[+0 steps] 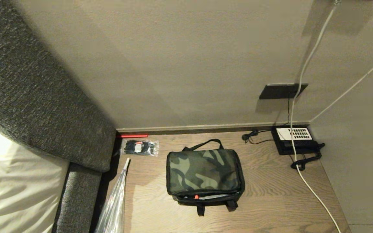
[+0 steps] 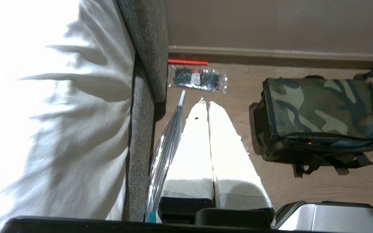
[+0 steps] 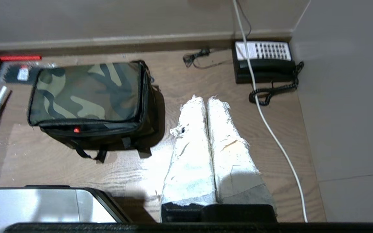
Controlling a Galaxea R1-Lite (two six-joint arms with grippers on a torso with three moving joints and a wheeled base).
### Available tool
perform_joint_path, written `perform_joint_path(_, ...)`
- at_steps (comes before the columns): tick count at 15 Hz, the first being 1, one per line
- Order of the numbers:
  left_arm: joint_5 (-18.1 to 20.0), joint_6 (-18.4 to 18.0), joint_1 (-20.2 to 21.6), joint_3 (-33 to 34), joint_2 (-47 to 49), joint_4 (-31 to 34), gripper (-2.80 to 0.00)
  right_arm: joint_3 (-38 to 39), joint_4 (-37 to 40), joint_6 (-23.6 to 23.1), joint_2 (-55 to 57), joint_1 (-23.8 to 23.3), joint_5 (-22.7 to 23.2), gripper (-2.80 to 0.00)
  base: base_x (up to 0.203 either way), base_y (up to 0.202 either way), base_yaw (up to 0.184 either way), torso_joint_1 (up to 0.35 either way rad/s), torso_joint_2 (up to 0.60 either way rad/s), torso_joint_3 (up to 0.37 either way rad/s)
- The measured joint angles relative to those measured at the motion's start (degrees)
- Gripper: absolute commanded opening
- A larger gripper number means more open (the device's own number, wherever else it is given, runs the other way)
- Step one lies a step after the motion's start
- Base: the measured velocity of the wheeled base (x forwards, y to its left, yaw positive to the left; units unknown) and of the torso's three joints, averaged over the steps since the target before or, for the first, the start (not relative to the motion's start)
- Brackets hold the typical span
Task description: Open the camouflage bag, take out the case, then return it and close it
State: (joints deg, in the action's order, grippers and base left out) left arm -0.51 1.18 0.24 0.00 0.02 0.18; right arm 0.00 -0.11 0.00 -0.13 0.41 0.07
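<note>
Grippers: left gripper and right gripper both pinched closed, empty, hanging short of the bag on either side.
Bag: camouflage bag lies flat on the wooden floor, well apart from the telephone, lid down, red zipper pull on its near side.
Case: not visible, presumably inside.
Progress: nothing begun; opening, removal, return and closing all remain.

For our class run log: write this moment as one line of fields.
bag: camouflage bag zipped, on wooden surface | case: unseen | left hand: shut, empty | right hand: shut, empty | stage: unopened
</note>
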Motion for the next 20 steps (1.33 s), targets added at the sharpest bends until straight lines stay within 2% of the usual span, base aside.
perform_joint_path(20,0.02,0.2,0.0,0.0,-0.01,0.0,-2.8,0.0,0.06,0.07,0.02,0.0,0.02,-2.8,0.0,0.0,0.0,0.002,0.0,0.202)
